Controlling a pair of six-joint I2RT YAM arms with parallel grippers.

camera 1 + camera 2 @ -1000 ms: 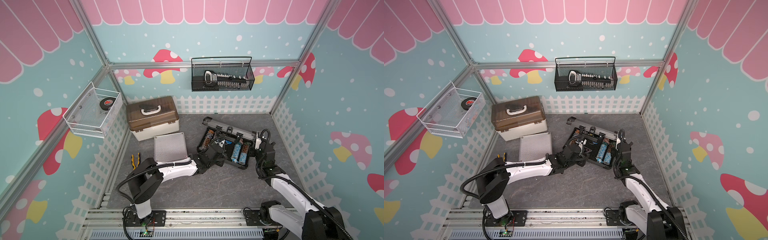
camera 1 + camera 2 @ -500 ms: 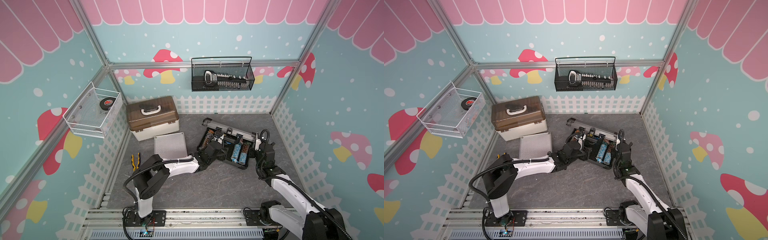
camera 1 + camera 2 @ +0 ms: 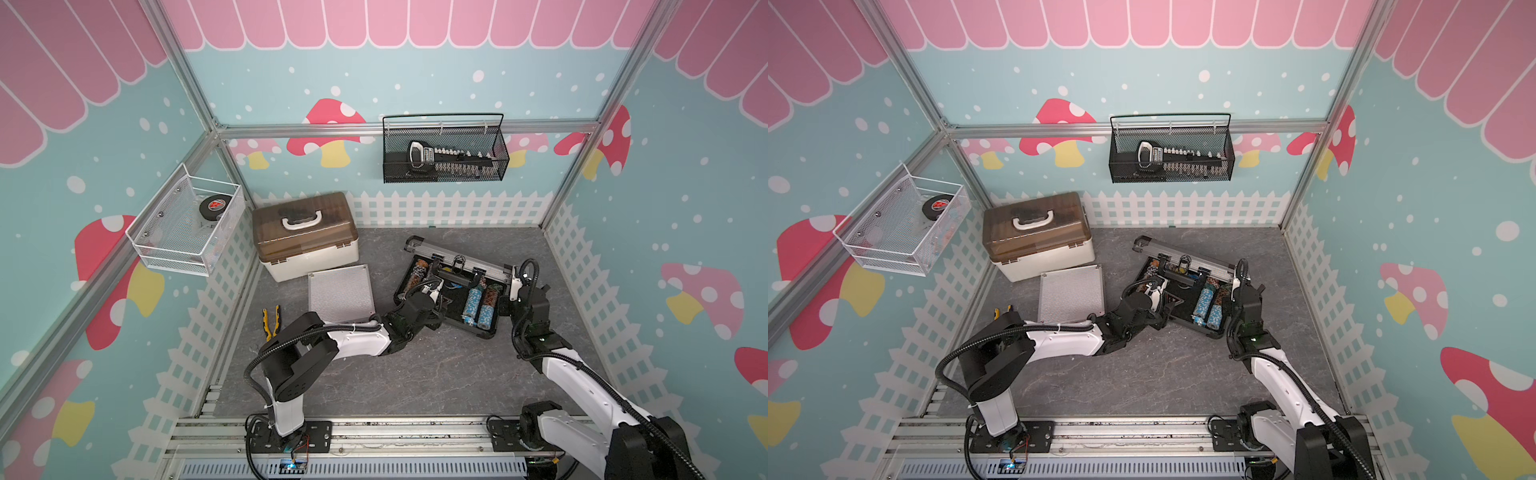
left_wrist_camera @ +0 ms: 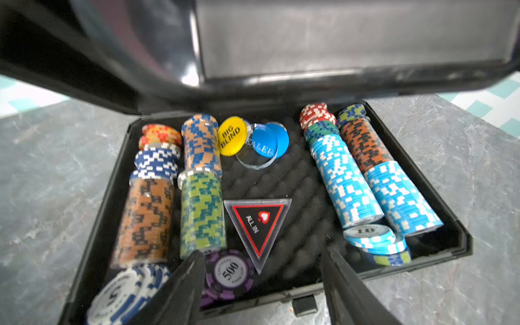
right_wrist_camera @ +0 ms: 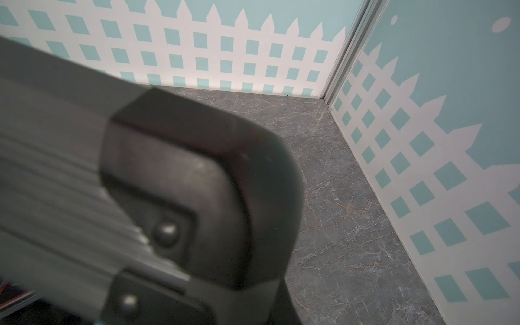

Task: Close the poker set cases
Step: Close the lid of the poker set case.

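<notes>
The dark grey case [image 3: 490, 271] lies open at the right-centre of the surface [image 3: 415, 374]. Its lid is tilted partway up along the far side, and rows of chips [image 4: 202, 208] are exposed in the tray. The silver case [image 3: 340, 293] lies flat and closed to its left, just in front of the cream box [image 3: 307, 237]. The left end effector [image 4: 263, 254] hangs over the tray's near edge, spread apart and gripping nothing. The right end effector [image 3: 514, 286] is fully closed at the lid's right end; contact cannot be confirmed.
</notes>
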